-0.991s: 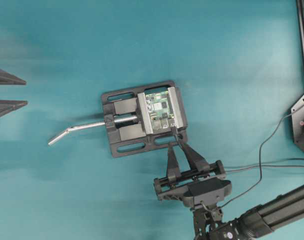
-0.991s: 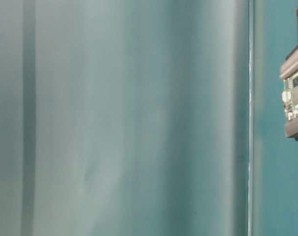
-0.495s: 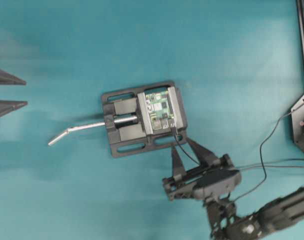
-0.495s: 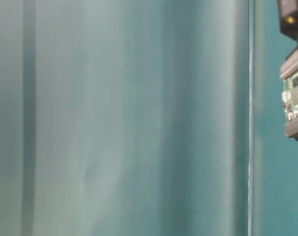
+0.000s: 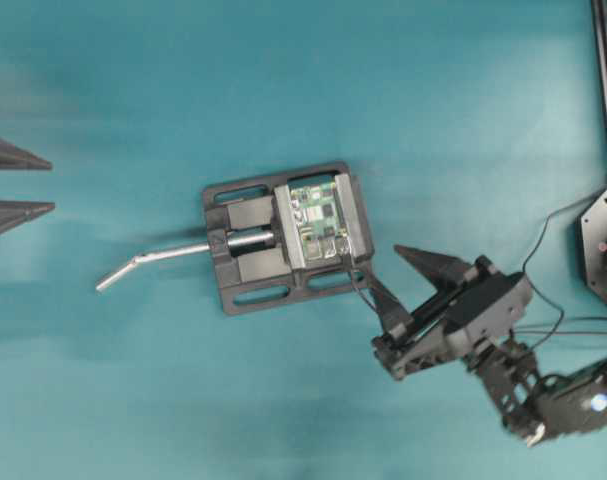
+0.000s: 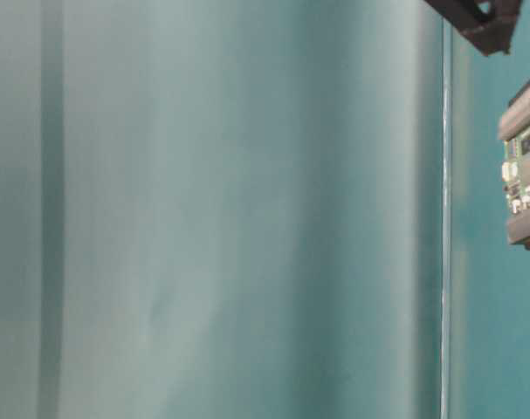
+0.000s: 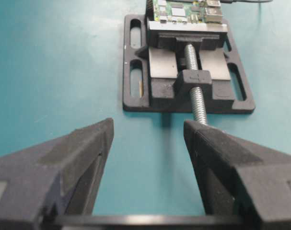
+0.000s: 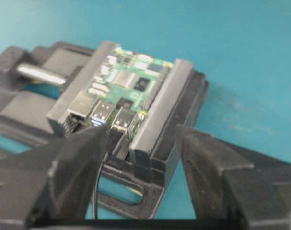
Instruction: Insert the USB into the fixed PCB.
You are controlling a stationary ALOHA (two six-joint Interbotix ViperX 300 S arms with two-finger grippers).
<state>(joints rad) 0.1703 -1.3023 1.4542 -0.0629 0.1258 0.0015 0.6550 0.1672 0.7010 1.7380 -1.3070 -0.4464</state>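
My right gripper [image 5: 401, 282] has pulled back from the vise [image 5: 283, 236] toward the bench's right edge and spread its jaws wide, gripping nothing. The USB [image 8: 120, 149] sits plugged into the near edge of the fixed PCB [image 5: 319, 218], which is clamped in the vise mid-bench, its cable trailing down. My left gripper [image 7: 147, 139] hangs fully open and empty at the left edge.

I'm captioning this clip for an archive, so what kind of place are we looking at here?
Most likely a robotics lab workbench set up for electronics assembly tests. A plain teal table holds a black vise clamping a small green PCB, with a thin black USB cable at its edge, and two robot arms work over it.
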